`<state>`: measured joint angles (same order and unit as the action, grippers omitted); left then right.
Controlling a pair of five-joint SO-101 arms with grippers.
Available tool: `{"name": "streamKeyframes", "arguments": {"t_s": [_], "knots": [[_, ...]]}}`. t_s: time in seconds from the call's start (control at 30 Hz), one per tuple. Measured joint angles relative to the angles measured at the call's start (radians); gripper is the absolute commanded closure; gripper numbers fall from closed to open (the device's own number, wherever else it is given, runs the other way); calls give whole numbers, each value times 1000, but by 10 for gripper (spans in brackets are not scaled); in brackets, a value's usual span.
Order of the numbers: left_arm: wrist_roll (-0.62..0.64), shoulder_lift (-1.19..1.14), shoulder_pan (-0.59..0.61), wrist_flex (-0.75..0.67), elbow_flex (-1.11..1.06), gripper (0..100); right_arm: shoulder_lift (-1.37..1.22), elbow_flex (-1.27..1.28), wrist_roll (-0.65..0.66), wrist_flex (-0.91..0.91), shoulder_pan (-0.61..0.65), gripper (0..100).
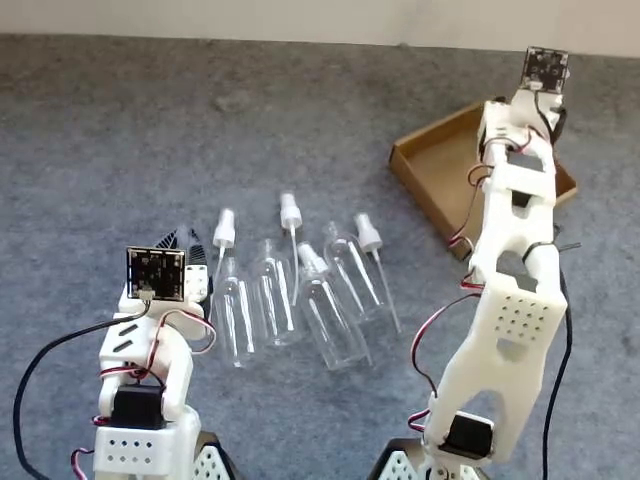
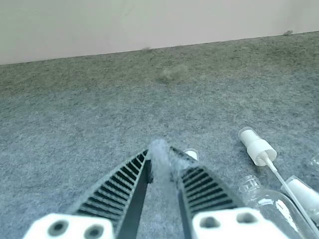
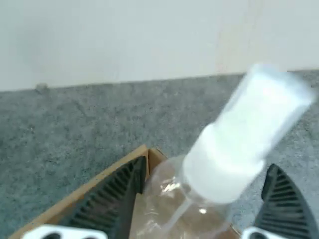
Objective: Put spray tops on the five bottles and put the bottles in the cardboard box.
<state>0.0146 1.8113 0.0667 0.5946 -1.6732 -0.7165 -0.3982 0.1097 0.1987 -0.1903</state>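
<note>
The left arm point(image 1: 150, 380) and right arm point(image 1: 510, 310) are white plastic with black servos and red and black cables. The left gripper point(image 2: 160, 149) has black ribbed fingers point(image 2: 122, 181).

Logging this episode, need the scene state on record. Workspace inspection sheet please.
Surface: grey carpet, lying flat.
Job's things: four clear bottles lying side by side mid-table, loose spray tops by their necks. A fifth bottle, white top fitted, is over the cardboard box.
Clutter: lint tuft on the carpet.
Grippers: left gripper shut, low over the carpet near the tops. The right gripper is at the box with the fifth bottle.
Cables: black cable loops off the left arm. Red, white and black wires hang along the right arm.
Surroundings: pale wall beyond the carpet, nothing else seen.
</note>
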Motion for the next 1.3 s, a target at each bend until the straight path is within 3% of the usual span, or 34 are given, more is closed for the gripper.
{"name": "streamKeyframes", "arguments": {"t_s": [0.83, 1.3], "knots": [[0, 0, 0, 0, 0, 995, 21, 0, 0, 58, -12, 672], [0, 0, 0, 0, 0, 995, 21, 0, 0, 58, 48, 672]]}}
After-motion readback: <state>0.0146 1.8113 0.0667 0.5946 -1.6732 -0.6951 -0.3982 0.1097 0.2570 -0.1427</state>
